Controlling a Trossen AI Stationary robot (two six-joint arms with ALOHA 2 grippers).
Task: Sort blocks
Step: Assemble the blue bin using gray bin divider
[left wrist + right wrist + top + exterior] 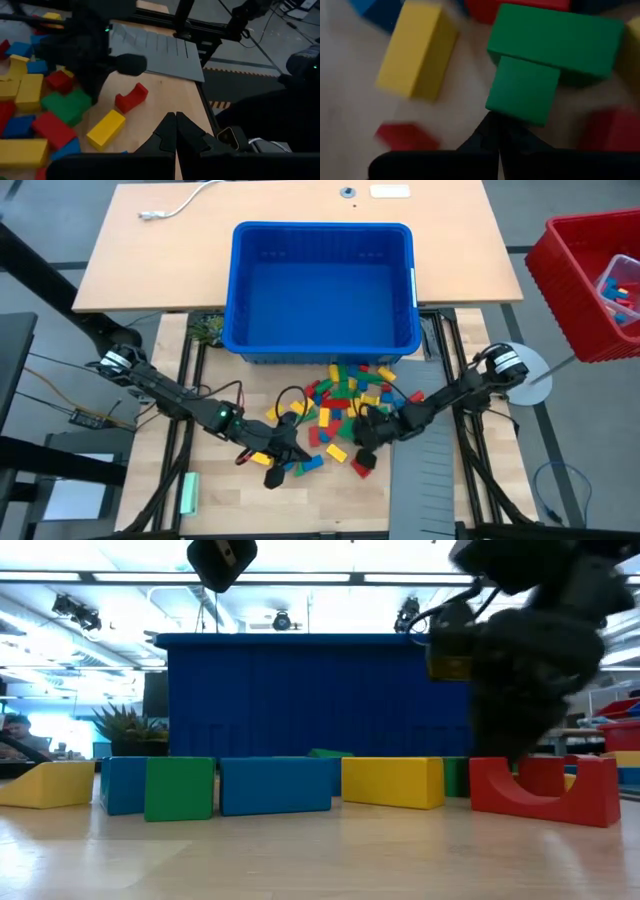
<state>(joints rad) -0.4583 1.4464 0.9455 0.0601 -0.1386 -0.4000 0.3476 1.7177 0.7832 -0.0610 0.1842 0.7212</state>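
The blocks [345, 395] lie in a loose heap of red, yellow, green and blue on the wooden table [230, 510], just in front of the blue bin [322, 285], with a few strays at the heap's near edge.

The right gripper [362, 442] is down at the heap's near right edge, its arm reaching in low from the right side of the table. Its fingers are pressed together with nothing between them. In the right wrist view their tips sit right at the base of a small green block [545, 60], which lies against a longer green one; whether tips and block touch I cannot tell. A yellow brick [417, 50] lies just beside the green ones, and a red piece [402, 136] lies near the fingers.

The left gripper [280, 470] is at the heap's near left corner, its arm stretched in from the left. Its fingers are also clenched on nothing. In the left wrist view they point over bare wood, with a yellow block [106, 129] and a red arched block [131, 97] ahead of them and apart from the tips.

A grey ridged panel [430, 480] lies on the right, a pale green bar [188, 493] on the left, and a red bin [590, 280] stands off the table's right side.
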